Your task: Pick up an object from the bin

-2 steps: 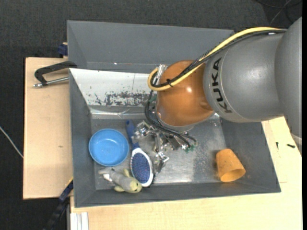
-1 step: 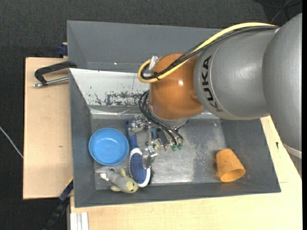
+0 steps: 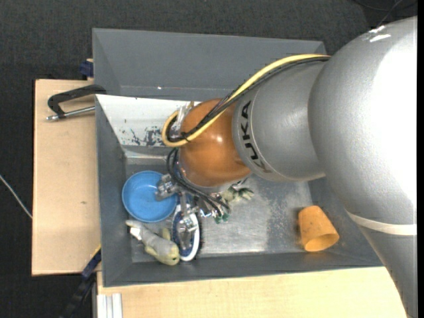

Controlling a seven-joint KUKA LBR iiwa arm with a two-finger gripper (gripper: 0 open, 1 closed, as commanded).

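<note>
— While the gripper (image 3: pixel 185 212) is hanging at the bin's (image 3: pixel 278 220) near left, what is lying beneath?
— A blue-and-white looped thing (image 3: pixel 188 237), sitting beside a round blue bowl (image 3: pixel 142 199). Whether the gripper is wide or closed, I cannot tell.

Arm (image 3: pixel 298 131) covers bin (image 3: pixel 199 61) middle; blue bowl (image 3: pixel 140 197) rim partly hidden.

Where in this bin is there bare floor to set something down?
The widest bare patch is the bin floor between the tool and the orange cup, reaching the front wall. The bin's lower left corner is crowded: a blue bowl, a pale crumpled thing and a blue-and-white thing lie close together by the tool.
</note>
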